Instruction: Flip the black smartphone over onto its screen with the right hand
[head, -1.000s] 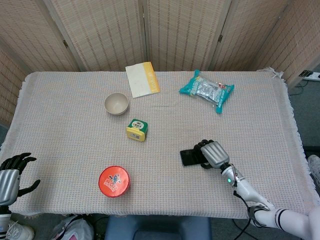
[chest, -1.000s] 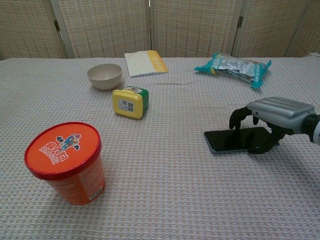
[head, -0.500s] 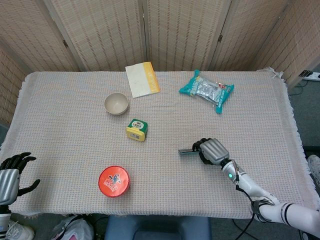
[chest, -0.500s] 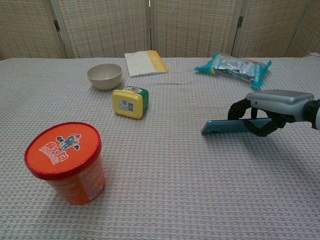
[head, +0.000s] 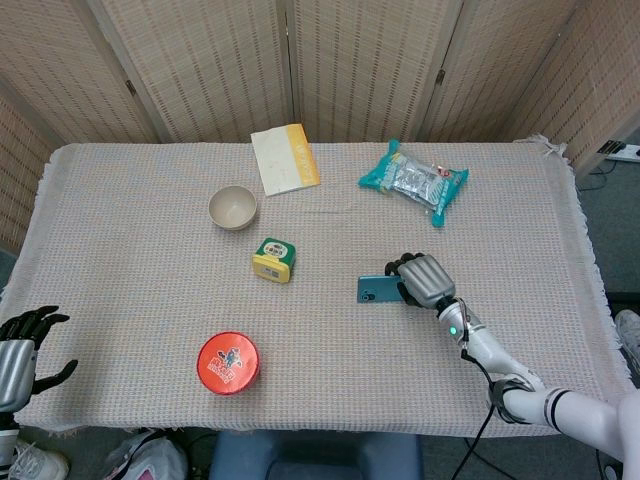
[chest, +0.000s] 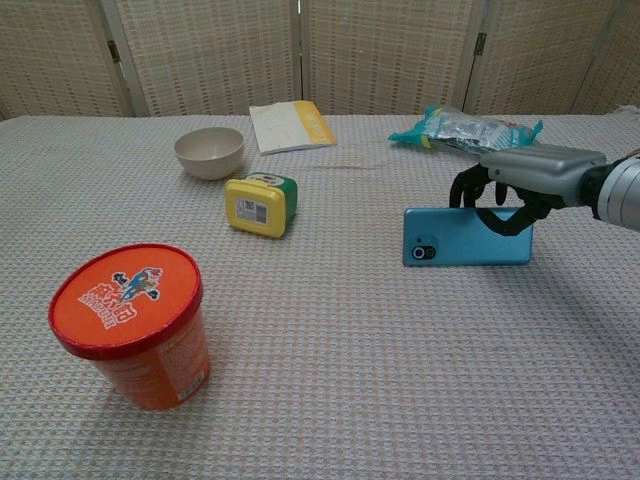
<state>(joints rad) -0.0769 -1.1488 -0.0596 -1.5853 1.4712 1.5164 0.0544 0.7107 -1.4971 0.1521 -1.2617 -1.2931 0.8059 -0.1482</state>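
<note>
The flat rectangular smartphone (chest: 467, 237), glossy teal back outward, is stood on its long edge on the woven cloth (chest: 330, 330), pinched by the metallic right hand (chest: 515, 185); the left hand (head: 18, 350) is spread.

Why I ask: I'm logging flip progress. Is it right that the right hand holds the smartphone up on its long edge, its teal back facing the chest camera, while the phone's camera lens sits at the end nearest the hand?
Not quite. The right hand does hold the smartphone up on its long edge, teal back toward the chest camera, but the lens sits at the end farthest from the hand, as the chest view shows.
</note>
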